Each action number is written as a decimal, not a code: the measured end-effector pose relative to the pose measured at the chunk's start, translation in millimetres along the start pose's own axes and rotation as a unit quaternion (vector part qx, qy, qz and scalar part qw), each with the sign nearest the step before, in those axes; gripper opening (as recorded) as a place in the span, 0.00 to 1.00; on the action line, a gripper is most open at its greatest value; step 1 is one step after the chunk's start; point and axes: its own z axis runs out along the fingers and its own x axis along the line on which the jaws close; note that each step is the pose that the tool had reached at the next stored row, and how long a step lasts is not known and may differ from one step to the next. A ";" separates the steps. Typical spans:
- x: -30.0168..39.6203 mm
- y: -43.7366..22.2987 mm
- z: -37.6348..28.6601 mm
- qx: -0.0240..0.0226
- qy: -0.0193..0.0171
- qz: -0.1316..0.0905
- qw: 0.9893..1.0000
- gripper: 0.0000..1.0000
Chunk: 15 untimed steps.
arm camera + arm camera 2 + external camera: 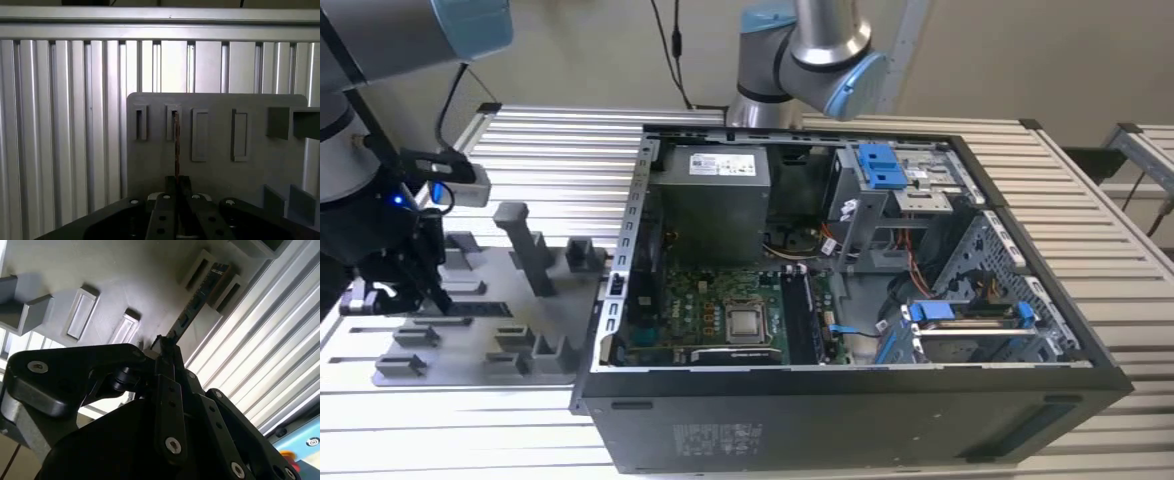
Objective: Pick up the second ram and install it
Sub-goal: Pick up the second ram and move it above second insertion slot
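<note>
Black gripper (177,184) jaws are drawn in to a thin gap and pinch the near end of the second ram (176,145), which shows edge-on as a slim brown line in the first wrist view. In the second wrist view its green board with dark chips runs from the jaws out over the grey fixture plate (125,275). The far end is in the air above that plate, clear of its raised slots. The plate lies on the ribbed metal counter (547,140). At the exterior view's right, beside the plate, stands an open computer case (854,420) with its motherboard (720,300) exposed. A second arm (801,50) rises behind the case.
</note>
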 end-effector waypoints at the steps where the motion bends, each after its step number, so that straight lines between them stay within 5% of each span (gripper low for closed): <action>1: 0.0 0.0 -1.3 0.000 0.000 0.000 1.000 0.14; 15: -0.4 0.0 -18.0 0.000 0.000 0.000 1.000 0.14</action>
